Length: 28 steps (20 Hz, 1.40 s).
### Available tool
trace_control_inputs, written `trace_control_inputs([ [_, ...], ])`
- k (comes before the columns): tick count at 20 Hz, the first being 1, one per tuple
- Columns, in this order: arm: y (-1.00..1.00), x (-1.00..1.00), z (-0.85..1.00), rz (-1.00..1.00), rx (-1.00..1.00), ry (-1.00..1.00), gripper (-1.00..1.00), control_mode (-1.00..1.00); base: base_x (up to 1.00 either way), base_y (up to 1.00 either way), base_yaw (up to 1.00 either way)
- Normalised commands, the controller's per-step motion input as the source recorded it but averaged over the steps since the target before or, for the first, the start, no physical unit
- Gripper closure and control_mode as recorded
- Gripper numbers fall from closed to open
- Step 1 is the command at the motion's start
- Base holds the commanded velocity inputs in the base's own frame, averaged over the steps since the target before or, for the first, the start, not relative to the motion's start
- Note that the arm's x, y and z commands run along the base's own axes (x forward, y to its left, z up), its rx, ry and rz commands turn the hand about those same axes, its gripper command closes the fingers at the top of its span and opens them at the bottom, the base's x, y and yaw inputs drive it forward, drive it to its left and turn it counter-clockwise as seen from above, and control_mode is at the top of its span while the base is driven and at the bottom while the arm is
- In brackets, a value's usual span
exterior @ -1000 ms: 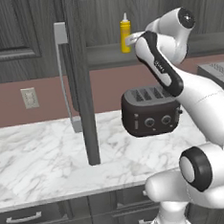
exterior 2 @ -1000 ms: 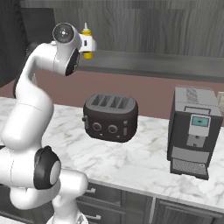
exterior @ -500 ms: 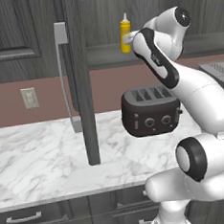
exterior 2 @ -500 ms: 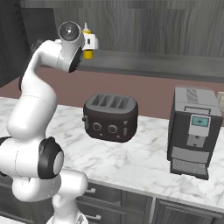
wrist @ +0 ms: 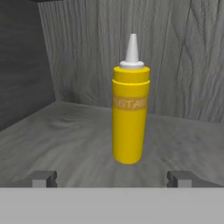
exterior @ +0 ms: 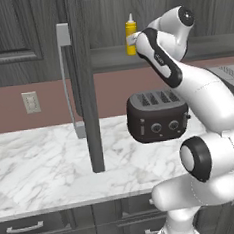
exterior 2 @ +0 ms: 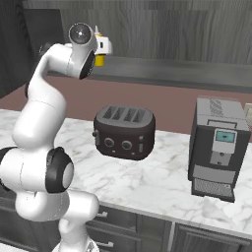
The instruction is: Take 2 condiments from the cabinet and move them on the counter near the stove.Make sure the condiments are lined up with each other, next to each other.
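- Far left, left base view: cabinet door point(exterior: 83, 82) swung open, edge-on, w/ long silver bar handle point(exterior: 67, 78); wall outlet point(exterior: 31, 102) on backsplash beside it.
- Below: white marble counter point(exterior: 38, 171) over dark drawer fronts.
- Centre: yellow squeeze bottle point(exterior: 130, 35) upright on cabinet shelf point(exterior: 111, 57), white nozzle up, well above counter. Same bottle in hand view point(wrist: 130, 113), dead centre, standing alone on shelf floor, apart from back wall.
- Gripper point(wrist: 112, 178) just short of bottle, spread full wide, nothing pinched; tips low either side of bottle base, not touching.
- Right of that: black toaster point(exterior: 158, 116) on counter under shelf; further right, coffee machine point(exterior 2: 217, 147).
- Handling, as judgement: plastic bottle prob light, walls somewhat squashy, smooth so maybe slippery; tall + narrow base so tips easy if nudged.
- Best hold: mid-body around label band, jaws square across cylinder; avoid tapered nozzle + shoulder.
- Risk: bumping it backwards on approach; toaster below if dropped.
- Pepper mill: can't see from here.
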Motion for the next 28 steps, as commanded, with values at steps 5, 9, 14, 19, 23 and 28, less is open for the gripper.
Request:
trace_control_inputs([
  [5, 0.00, 0.17, -0.06, 0.00, -0.03, 0.00, -1.00, -1.00, 0.00, 0.00, 0.00],
  [9, 0.00, 0.14, -0.04, 0.00, -0.03, 0.00, -1.00, -1.00, 0.00, 0.00, 0.00],
  [14, 0.00, 0.11, 0.00, 0.00, -0.01, 0.00, -1.00, -1.00, 0.00, 0.00, 0.00],
  [19, 0.00, 0.18, 0.00, 0.00, 0.00, 0.00, -1.00, -1.00, 0.00, 0.00, 0.00],
  [23, 0.00, 0.18, 0.00, 0.00, 0.00, 0.00, -1.00, -1.00, 0.00, 0.00, 0.00],
  [28, 0.00, 0.13, 0.00, 0.00, 0.00, 0.00, -1.00, -1.00, 0.00, 0.00, 0.00],
])
